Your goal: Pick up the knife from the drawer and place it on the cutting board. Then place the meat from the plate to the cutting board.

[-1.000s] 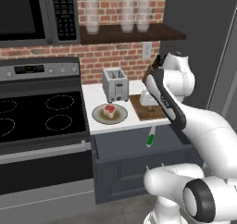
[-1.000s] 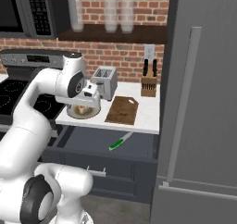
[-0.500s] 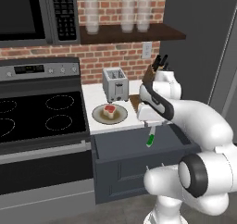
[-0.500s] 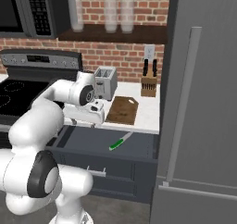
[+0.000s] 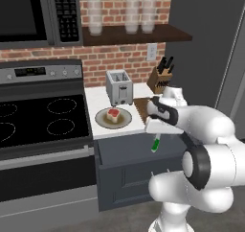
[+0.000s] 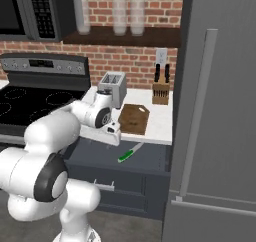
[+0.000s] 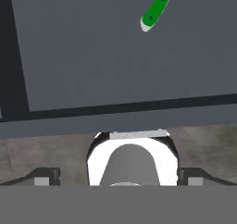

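Observation:
The knife (image 5: pixel 155 144) with its green handle lies on the floor of the open drawer (image 5: pixel 125 152), toward its right side; the right base view shows the knife (image 6: pixel 127 155) lying aslant. My gripper (image 6: pixel 113 138) hangs low over the drawer's left part, a little way from the knife and not touching it. In the hand view the gripper (image 7: pixel 118 177) is open and holds nothing, and the knife handle (image 7: pixel 156 10) sits at the top edge. The meat (image 5: pixel 113 113) rests on the plate (image 5: pixel 103 119). My arm hides part of the cutting board (image 6: pixel 134 118).
A toaster (image 5: pixel 119 87) stands behind the plate and a wooden knife block (image 5: pixel 160 77) at the back right. The stove (image 5: pixel 43 116) adjoins the counter on the left. The tall fridge (image 6: pixel 220 111) walls off the right side of the drawer.
My arm has swung down from above the counter to low over the open drawer. The gripper stayed open. The knife, the plate and the meat have not moved.

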